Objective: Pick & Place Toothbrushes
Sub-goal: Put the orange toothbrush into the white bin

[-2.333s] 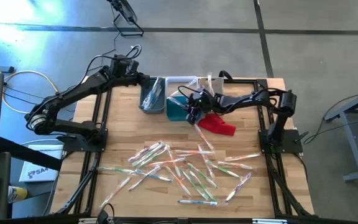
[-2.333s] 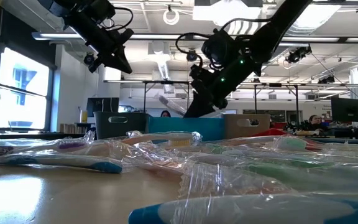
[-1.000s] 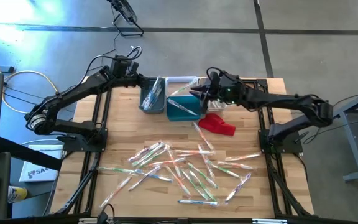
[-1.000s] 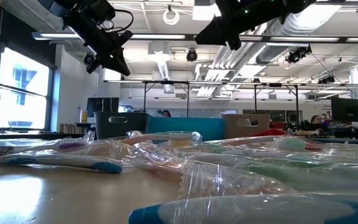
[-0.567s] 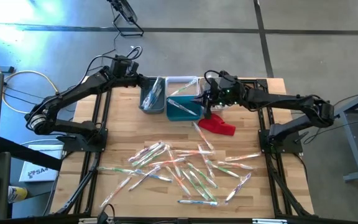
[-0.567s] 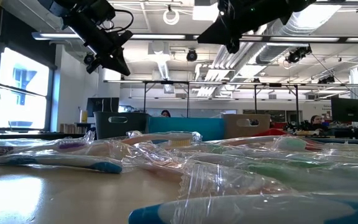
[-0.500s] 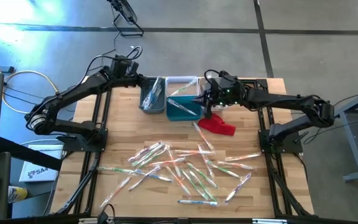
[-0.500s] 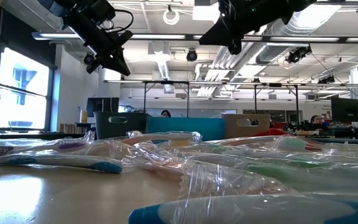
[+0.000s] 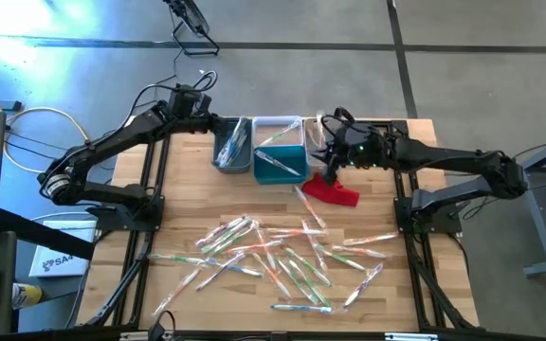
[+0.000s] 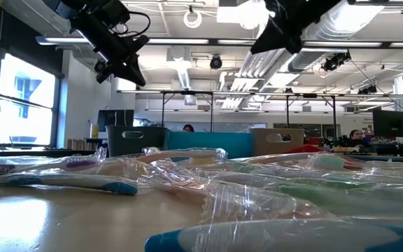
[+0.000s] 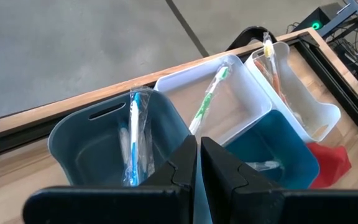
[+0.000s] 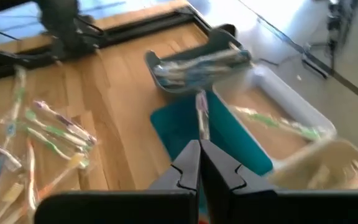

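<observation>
grey concrete floor w/ dark seam lines round the wood table. big window at one side, daylight coming in. open ceiling w/ ducts + strip lights. desks + monitor far back, a person seated there. cables on floor.

Toothbrushes across the table's near half; bins in a far-edge row.
</observation>
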`<action>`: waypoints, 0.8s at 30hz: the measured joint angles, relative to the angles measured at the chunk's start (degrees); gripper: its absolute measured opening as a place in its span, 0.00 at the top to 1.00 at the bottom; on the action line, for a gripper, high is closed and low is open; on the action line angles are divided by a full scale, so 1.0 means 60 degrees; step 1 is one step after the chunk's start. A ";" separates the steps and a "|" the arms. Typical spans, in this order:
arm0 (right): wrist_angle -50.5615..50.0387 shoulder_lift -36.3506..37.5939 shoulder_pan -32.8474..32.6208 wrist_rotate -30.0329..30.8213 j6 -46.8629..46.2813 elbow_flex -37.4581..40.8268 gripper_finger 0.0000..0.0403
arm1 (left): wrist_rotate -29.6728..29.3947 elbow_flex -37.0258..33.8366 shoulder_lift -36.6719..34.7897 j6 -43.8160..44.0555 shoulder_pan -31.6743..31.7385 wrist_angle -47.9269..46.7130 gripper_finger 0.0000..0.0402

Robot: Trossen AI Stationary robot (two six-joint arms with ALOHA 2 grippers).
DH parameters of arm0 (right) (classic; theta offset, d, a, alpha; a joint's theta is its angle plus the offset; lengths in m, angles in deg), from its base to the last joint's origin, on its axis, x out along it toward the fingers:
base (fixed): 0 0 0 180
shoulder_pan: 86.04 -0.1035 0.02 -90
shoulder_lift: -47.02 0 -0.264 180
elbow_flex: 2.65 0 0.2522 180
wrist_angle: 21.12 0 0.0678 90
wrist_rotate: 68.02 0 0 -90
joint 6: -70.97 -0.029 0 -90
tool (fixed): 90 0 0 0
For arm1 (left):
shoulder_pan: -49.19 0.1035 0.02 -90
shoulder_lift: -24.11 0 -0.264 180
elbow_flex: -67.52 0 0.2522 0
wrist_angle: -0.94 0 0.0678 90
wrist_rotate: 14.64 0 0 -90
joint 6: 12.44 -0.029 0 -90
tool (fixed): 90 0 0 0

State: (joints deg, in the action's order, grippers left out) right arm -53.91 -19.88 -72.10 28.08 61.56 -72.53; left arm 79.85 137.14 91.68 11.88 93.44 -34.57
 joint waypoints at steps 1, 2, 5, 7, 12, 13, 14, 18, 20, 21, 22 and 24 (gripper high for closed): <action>-0.0191 0.0088 -0.0090 0.0215 -0.0203 0.0000 0.99 | 0.0000 0.0000 0.0000 -0.0004 0.0000 -0.0035 0.95; -0.0352 0.0153 -0.0194 0.0340 -0.0395 0.0000 0.99 | 0.0000 0.0000 0.0000 0.0000 0.0000 -0.0083 0.95; -0.0793 0.0249 -0.0454 0.0544 -0.0908 0.0000 0.99 | 0.0000 0.0000 0.0000 0.0000 -0.0002 -0.0279 0.95; -0.1042 0.0245 -0.0593 0.0567 -0.1188 0.0000 0.99 | 0.0000 0.0000 0.0000 0.0000 0.0000 -0.0325 0.95; -0.1408 0.0164 -0.0984 0.0566 -0.1782 0.0000 0.99 | 0.0003 0.0000 0.0000 0.0000 -0.0004 -0.0486 0.95; -0.1459 0.0158 -0.1056 0.0566 -0.1849 0.0000 0.99 | 0.0007 0.0000 0.0000 0.0000 0.0000 -0.0508 0.95; -0.1512 0.0158 -0.1150 0.0563 -0.1944 0.0000 0.99 | 0.0007 0.0000 0.0000 0.0000 0.0000 -0.0544 0.95; -0.1750 0.0089 -0.1410 0.0457 -0.2634 -0.0007 0.99 | 0.0007 0.0000 0.0000 0.0000 0.0000 -0.0660 0.95; -0.1996 0.0065 -0.1499 0.0436 -0.3021 0.0007 0.99 | 0.0007 0.0000 0.0000 0.0000 0.0000 -0.0669 0.95; -0.2053 0.0015 -0.1549 0.0439 -0.3201 0.0007 0.99 | 0.0007 0.0000 0.0000 0.0000 0.0000 -0.0665 0.95; -0.2135 -0.0032 -0.1601 0.0446 -0.3388 0.0000 0.99 | 0.0007 0.0000 0.0000 0.0000 0.0000 -0.0669 0.95; -0.2495 -0.0143 -0.1657 0.0457 -0.3800 -0.0007 0.99 | 0.0007 0.0000 0.0000 0.0000 0.0000 -0.0679 0.95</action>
State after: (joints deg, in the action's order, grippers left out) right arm -68.88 -20.74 -82.05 30.82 38.76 -72.57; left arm 79.89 137.14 91.68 11.88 93.44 -38.64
